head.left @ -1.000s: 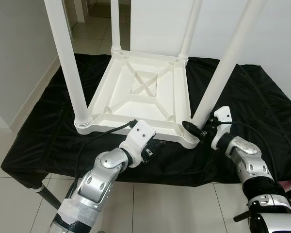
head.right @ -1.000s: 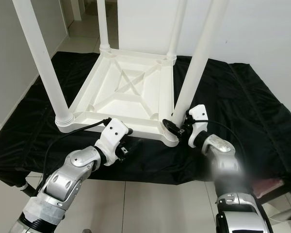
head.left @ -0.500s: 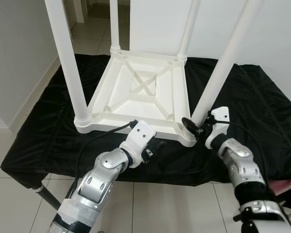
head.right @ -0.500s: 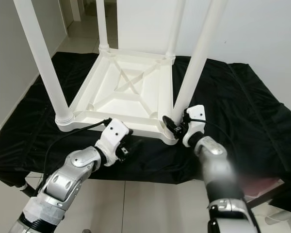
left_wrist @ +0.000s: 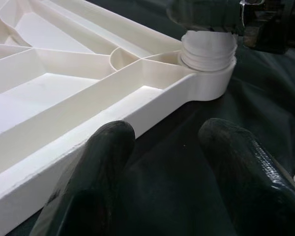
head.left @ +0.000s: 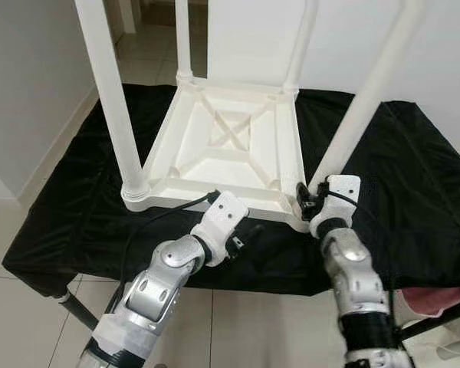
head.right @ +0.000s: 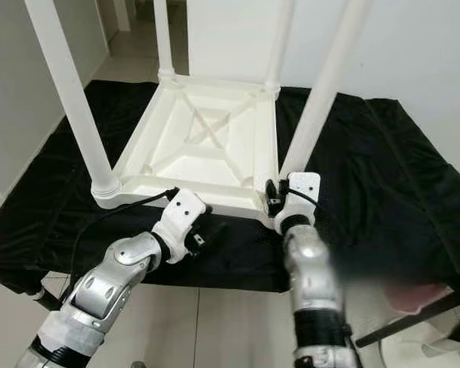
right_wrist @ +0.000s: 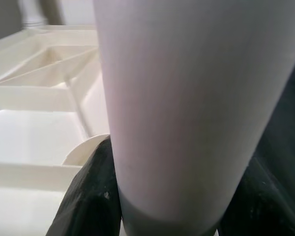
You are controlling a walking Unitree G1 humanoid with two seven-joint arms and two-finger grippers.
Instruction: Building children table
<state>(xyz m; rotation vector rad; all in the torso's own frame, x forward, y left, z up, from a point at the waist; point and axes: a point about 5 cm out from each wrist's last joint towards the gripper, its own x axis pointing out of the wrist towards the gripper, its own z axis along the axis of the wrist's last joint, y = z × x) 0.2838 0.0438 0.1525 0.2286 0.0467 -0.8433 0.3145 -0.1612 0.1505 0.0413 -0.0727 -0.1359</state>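
Right wrist view shows the right gripper [right_wrist: 167,196] fingers clamped round the leg [right_wrist: 187,98]. Left gripper [left_wrist: 172,167] fingers sit spread, empty, beside the table [head.left: 230,146] rim at the surface [head.left: 414,169] front edge.

Plain white table [head.left: 230,146] on black cloth [head.left: 414,176], pale floor tiles [head.left: 8,307]

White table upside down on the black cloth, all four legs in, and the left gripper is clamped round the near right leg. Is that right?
Not quite: the right gripper grips the near right leg, as the right wrist view shows. The left gripper is open by the table edge on the black cloth. The rest stands.
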